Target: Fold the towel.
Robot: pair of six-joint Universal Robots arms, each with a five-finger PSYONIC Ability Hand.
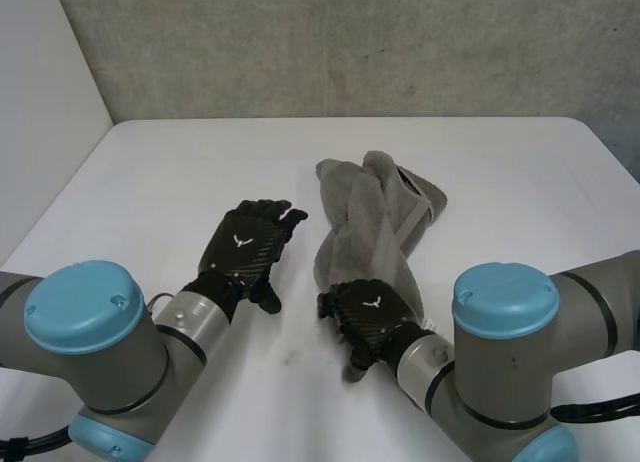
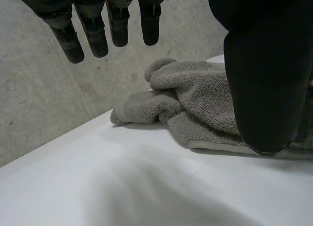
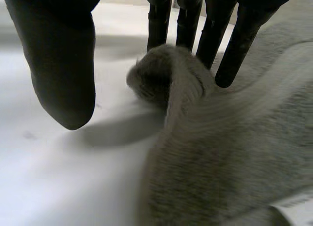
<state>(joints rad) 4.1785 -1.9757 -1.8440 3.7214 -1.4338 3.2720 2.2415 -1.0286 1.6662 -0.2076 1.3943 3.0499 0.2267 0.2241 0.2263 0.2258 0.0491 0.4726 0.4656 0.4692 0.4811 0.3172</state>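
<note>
A grey towel (image 1: 375, 217) lies bunched in a long crumpled strip down the middle of the white table (image 1: 180, 172). My left hand (image 1: 245, 244) hovers open just left of the strip, fingers straight and holding nothing. In the left wrist view the towel (image 2: 195, 99) lies beyond the thumb (image 2: 264, 79), apart from the fingers (image 2: 98, 35). My right hand (image 1: 365, 312) rests on the strip's near end. In the right wrist view a raised fold of towel (image 3: 176, 74) stands at the straight fingers (image 3: 205, 35), and the thumb (image 3: 63, 64) is well apart from it, so the hand is open.
A concrete wall (image 1: 350, 42) runs along the table's far edge. Bare tabletop lies to the left and right of the towel. Both arms come in from the near edge.
</note>
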